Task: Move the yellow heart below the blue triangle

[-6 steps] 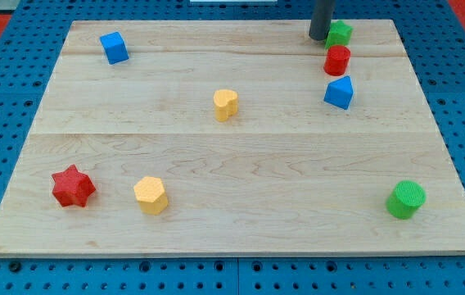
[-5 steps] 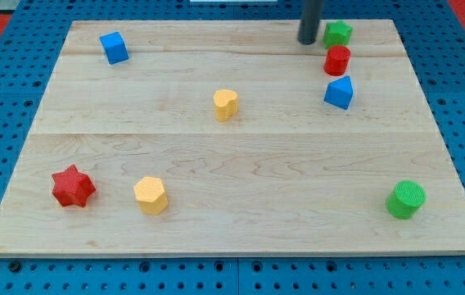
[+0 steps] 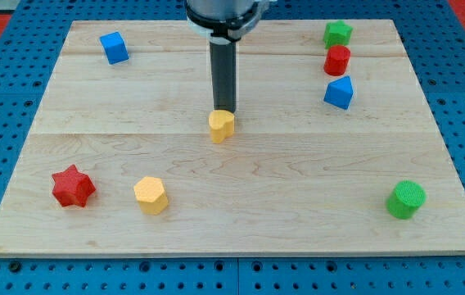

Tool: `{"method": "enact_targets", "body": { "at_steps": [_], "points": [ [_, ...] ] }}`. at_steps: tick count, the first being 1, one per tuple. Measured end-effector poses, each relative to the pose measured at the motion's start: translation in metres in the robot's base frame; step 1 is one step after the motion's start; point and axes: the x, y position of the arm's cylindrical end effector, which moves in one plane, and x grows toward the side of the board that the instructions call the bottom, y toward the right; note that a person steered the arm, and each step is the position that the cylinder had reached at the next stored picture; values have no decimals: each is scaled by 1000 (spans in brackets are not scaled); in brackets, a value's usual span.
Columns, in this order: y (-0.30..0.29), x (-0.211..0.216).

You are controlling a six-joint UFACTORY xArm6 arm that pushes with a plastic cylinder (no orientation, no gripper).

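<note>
Since my tip [image 3: 225,110] sits at the top edge of the yellow heart [image 3: 221,125], seemingly touching it, a push from here drives the heart toward the view's bottom, not toward the blue triangle [image 3: 339,93] well to the right. No claw exists to open or close. No writing is readable.

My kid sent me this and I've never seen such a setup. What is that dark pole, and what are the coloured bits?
One camera looks down on a wooden board. The pole is a robot arm's rod; nothing is held, it only pushes. My tip sits just above the yellow heart, touching or nearly so. At the right, top to bottom: green star, red cylinder, blue triangle, green cylinder. At the left: blue cube, red star, yellow hexagon.
</note>
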Motion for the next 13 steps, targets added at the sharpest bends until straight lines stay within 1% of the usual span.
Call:
{"method": "enact_targets", "body": {
  "at_steps": [1, 2, 3, 4, 5, 6, 7, 8, 9, 10, 13],
  "points": [
    [-40, 19],
    [-47, 38],
    [-28, 61],
    [-3, 61],
    [5, 88],
    [18, 91],
    [33, 78],
    [74, 74],
    [104, 59],
    [111, 52],
    [103, 46]
  ]
}}
